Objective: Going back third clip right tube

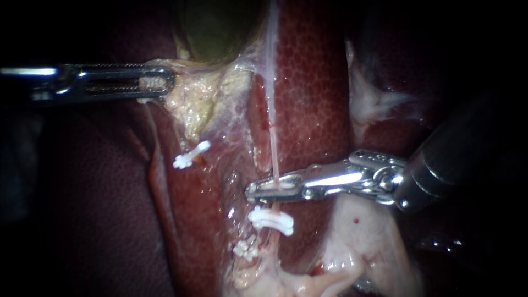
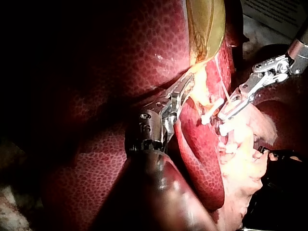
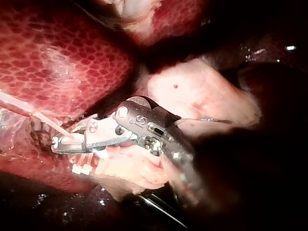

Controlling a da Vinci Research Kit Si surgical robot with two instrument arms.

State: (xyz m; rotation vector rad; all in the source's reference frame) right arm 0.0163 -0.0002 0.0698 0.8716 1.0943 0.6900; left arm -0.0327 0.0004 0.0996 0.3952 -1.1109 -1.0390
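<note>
Right tube (image 1: 273,159) runs taut down over the liver (image 1: 313,99), and my right instrument (image 1: 253,192) has it crosswise between its jaws, clenched on it as far as I can tell, just above a white clip (image 1: 270,219), so the clips sit close along one stretch. My left instrument (image 1: 165,82) has its jaws gripping the pale tissue (image 1: 192,104) under the gallbladder (image 1: 214,27), drawing it aside so that tube lies stretched and exposed.
</note>
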